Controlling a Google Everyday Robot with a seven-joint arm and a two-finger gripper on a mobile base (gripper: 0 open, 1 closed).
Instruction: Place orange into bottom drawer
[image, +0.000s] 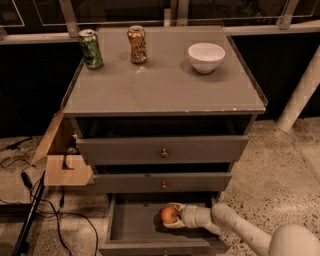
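Gripper (170, 216) fingers (173, 225) around orange (169, 214), bottom drawer (150, 246)

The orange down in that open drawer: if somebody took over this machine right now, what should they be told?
End effector: reaching into the bottom drawer from the right, closed on the orange.
Bottom drawer: pulled open, with the orange inside it towards the middle.
Done: orange picked up and brought into the drawer.
Left: let go of it, probably after lowering; I cannot tell whether it touches the drawer floor. Then back out.
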